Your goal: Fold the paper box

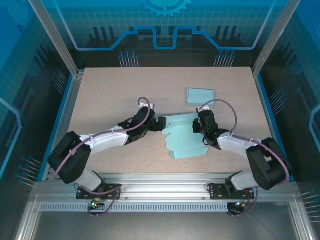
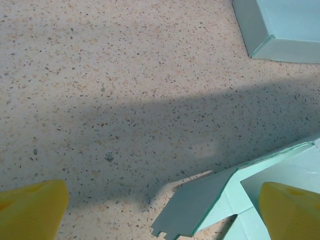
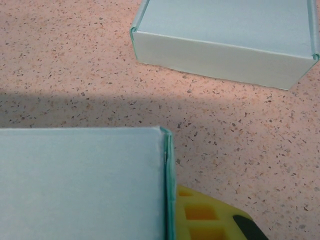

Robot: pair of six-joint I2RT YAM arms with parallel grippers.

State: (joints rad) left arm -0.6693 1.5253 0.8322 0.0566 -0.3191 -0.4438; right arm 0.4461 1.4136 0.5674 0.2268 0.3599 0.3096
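My speckled tabletop and the blue walls around it

In front of me is a flat tabletop (image 1: 115, 95), sandy pink with lots of tiny dark dots, and up close I can see the dots (image 2: 100, 60) well. A soft grey shadow (image 2: 150, 130) lies across it, and I see a shadow (image 3: 75, 102) from my other side too. A thin blue strip (image 1: 64, 107) runs along the left edge. A shiny metal rail (image 1: 165, 182) runs along the near edge, with a row of little slots (image 1: 165, 206) below it. Two silver posts (image 1: 52, 35) (image 1: 277, 37) lean up at the far corners. The back wall (image 1: 100, 20) is blue with a grid and a gear drawing (image 1: 165, 6) at the top.
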